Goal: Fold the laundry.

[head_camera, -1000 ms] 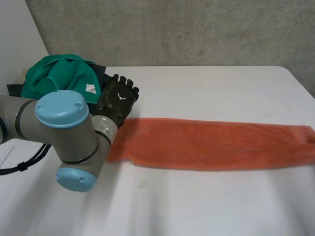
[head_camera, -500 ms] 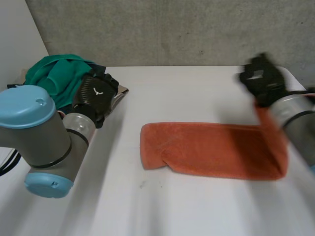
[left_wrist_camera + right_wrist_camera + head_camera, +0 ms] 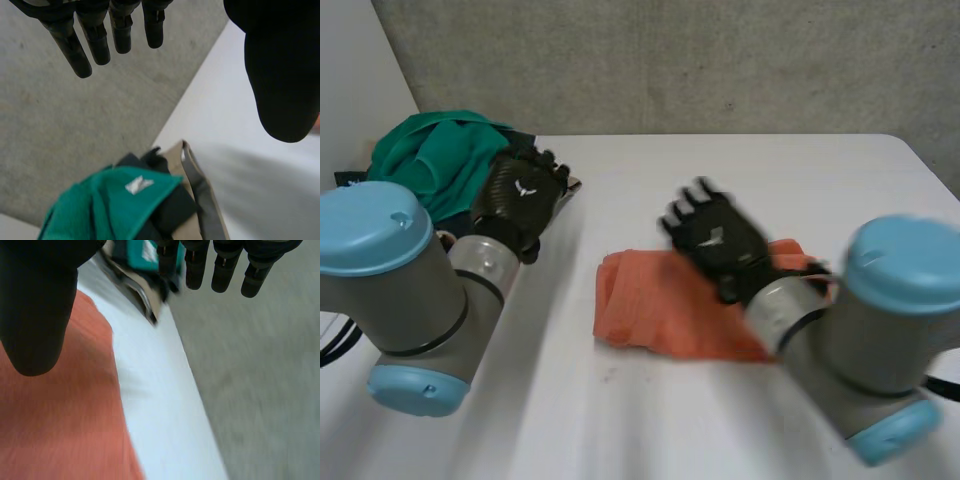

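Observation:
An orange towel (image 3: 642,312) lies folded over itself in a short bundle at the middle of the white table (image 3: 650,180). My right hand (image 3: 716,240) hovers over its middle with fingers straight and spread, open; in the right wrist view the towel (image 3: 65,415) lies under the palm and thumb (image 3: 35,305), nothing pinched. My left hand (image 3: 520,192) is open at the table's left, beside the laundry pile and apart from the towel. In the left wrist view its fingers (image 3: 95,40) are straight and empty above the pile.
A pile of laundry sits at the table's back left: a green garment (image 3: 425,160) with a white tag (image 3: 137,185) on top of dark and beige cloths (image 3: 197,200). A grey concrete wall (image 3: 720,60) stands behind the table.
The towel lay stretched across the table; my right hand carried its right end leftward over the rest and let go. My left hand stayed beside the pile.

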Controlling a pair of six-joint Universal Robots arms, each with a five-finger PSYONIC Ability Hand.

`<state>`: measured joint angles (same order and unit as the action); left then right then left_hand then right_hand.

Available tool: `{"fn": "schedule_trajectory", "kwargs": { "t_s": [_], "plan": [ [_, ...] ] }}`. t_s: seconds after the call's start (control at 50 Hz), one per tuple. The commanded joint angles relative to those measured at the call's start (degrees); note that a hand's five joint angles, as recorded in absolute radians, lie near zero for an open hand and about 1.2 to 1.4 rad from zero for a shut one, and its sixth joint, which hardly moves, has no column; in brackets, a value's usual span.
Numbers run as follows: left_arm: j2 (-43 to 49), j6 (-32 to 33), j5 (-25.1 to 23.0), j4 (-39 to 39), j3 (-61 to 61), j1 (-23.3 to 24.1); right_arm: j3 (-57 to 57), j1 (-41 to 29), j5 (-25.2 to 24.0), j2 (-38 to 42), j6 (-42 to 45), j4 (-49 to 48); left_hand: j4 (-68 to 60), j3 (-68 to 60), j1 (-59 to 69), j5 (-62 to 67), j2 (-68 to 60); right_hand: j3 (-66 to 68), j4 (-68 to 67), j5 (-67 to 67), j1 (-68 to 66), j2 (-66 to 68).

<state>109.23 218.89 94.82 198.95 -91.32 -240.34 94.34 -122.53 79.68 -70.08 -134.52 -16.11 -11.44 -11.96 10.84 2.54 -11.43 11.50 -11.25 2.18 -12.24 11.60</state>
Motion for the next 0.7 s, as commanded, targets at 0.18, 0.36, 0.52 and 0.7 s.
{"fn": "schedule_trajectory", "kwargs": {
  "t_s": [0.18, 0.36, 0.52, 0.7],
  "plan": [
    [2.6, 0.0, 0.1, 0.6, 4.2, 5.5, 14.9, 25.3, -4.2, -1.0, 0.6, 9.5, 1.4, 2.0, -0.8, -2.5, 1.4, 35.6, -35.8, 34.9, -34.8, 35.5],
    [2.2, 0.0, 0.4, 0.4, 3.1, 5.3, 9.5, 23.7, 3.8, -1.0, 2.1, 4.9, 1.4, 2.0, -0.8, -2.5, 1.4, 68.5, -68.8, 67.8, -67.8, 68.4],
    [-0.4, 0.0, 0.7, 0.4, 1.1, 4.0, 0.1, 5.3, 4.0, -4.0, 2.1, 2.3, 1.4, 2.0, -0.8, -2.5, 1.4, 68.5, -68.8, 67.8, -67.8, 68.4],
    [-2.3, -0.9, 0.7, 0.7, -2.2, 1.7, -2.1, -13.0, -6.7, 9.2, 10.6, -4.9, 1.4, 2.0, -0.8, -2.5, 1.4, 60.4, -60.7, 59.7, -59.7, 60.3]
  ]
}}
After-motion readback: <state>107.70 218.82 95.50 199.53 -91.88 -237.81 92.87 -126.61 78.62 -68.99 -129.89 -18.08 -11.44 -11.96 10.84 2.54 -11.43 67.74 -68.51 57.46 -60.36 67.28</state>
